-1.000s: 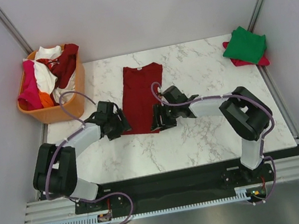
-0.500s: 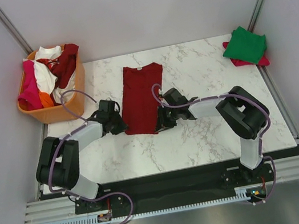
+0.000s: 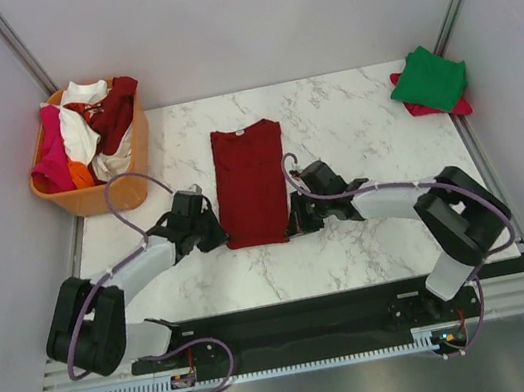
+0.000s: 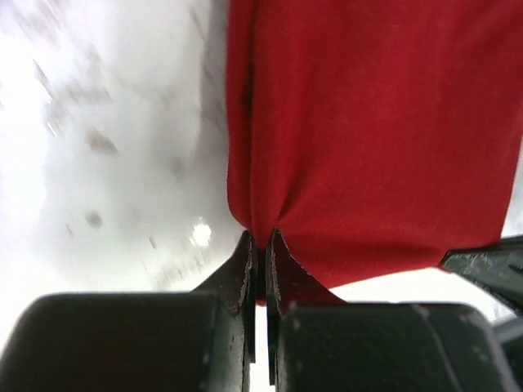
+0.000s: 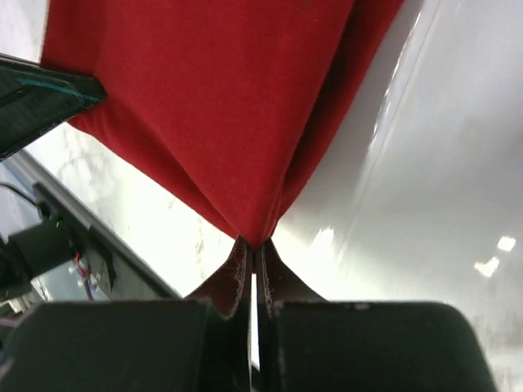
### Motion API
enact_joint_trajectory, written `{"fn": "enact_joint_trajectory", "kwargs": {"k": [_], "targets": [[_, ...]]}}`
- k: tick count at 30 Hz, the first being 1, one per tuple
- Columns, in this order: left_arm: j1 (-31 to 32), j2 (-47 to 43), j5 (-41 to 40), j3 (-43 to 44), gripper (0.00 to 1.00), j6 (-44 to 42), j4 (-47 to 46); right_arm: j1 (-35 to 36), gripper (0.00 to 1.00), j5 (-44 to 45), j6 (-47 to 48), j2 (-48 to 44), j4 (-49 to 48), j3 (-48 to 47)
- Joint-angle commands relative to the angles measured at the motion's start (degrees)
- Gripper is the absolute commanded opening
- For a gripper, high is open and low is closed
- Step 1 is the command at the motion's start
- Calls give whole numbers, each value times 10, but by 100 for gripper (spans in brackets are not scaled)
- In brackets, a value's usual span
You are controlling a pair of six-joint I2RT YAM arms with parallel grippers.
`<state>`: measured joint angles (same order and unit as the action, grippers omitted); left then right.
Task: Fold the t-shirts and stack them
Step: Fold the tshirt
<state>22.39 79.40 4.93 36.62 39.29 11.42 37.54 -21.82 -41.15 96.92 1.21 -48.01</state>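
Observation:
A dark red t-shirt (image 3: 250, 182) lies as a long narrow strip in the middle of the marble table, collar at the far end. My left gripper (image 3: 218, 236) is shut on its near left corner, and the cloth (image 4: 368, 122) bunches into the jaws of that gripper (image 4: 262, 245). My right gripper (image 3: 293, 225) is shut on the near right corner, where the red cloth (image 5: 221, 106) tapers to a point between the jaws of that gripper (image 5: 253, 247). A folded green t-shirt (image 3: 427, 77) rests on a pink-red one (image 3: 460, 106) at the far right corner.
An orange plastic basket (image 3: 100, 196) at the far left holds several crumpled shirts in white, dark red, pink and orange. Grey walls and metal posts close in the table on three sides. Black arm bases sit along the near edge.
Both grippers have gone from open to shut on the shirt's near corners. The near hem has been drawn toward me and the strip now lies straighter and slightly to the left.

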Motion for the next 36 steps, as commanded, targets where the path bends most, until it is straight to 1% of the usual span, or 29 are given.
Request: {"fn": "enact_joint_trajectory", "kwargs": {"k": [1,2,4,5,8,10,13,14,16,19,20,22,24,25,31,35,36], "targets": [[23,-92,9,-21,2,39,62,19,0,29,4,-88,56,30],[42,-108,6,-23,2,53,78,26,0,34,0,-122,65,44],[63,-145,3,-27,2,69,118,41,0,45,-16,-154,91,58],[78,-178,5,-32,2,86,125,45,0,49,-22,-188,97,75],[83,-236,20,-33,2,107,169,53,0,68,-42,-250,124,89],[84,-256,25,-24,2,111,185,53,0,82,-39,-273,157,78],[84,-266,15,25,2,100,218,52,0,109,-25,-289,207,28],[84,-262,10,54,2,90,223,53,0,116,-10,-284,219,-4],[84,-236,-9,85,2,78,238,52,0,143,7,-271,254,-39],[83,-191,-9,160,2,72,238,48,0,174,36,-229,288,-120],[82,-180,-28,174,2,51,250,46,0,181,44,-220,296,-136],[82,-148,-35,214,2,44,253,35,0,193,62,-204,311,-164],[78,-127,-38,243,2,31,253,14,0,190,79,-181,319,-198],[74,-102,-37,270,2,23,256,7,0,184,84,-164,320,-218],[53,-11,-35,360,2,-1,258,-47,0,157,120,-91,325,-281],[35,63,-40,417,2,-20,258,-71,0,141,138,-30,330,-341],[34,98,-44,431,2,-25,258,-75,0,137,141,-18,329,-350]]}}
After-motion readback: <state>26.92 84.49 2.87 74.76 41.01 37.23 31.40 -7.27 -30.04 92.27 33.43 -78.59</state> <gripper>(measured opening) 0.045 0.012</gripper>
